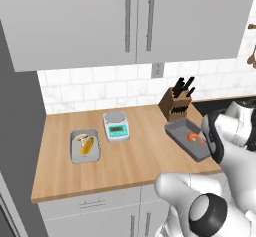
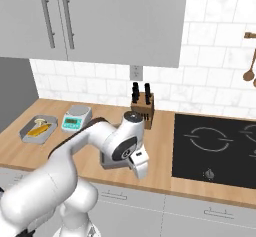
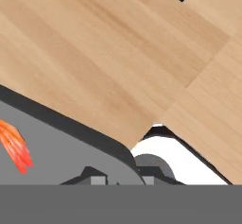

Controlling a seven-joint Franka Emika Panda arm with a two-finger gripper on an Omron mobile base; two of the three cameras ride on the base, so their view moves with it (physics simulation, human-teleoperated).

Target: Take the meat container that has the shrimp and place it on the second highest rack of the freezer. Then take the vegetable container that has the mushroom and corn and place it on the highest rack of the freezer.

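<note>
Left base view: the scene is seen from behind the arm, to its left, facing forward and down over the wooden counter [image 1: 130, 166] toward the tiled wall and the upper cabinets [image 1: 100, 21]. Right base view: the same counter [image 2: 160, 156] is seen from behind the arm, to its right, with the cooktop [image 2: 215, 151] included. Shared by both: the knife block [image 1: 176, 103] [image 2: 142, 106], the kitchen scale [image 1: 116, 126] [image 2: 76, 117] and the arm. Hand view: the counter surface [image 3: 108, 62] is seen from very near, tilted, over a rim of the grey container [image 3: 61, 142].
</note>
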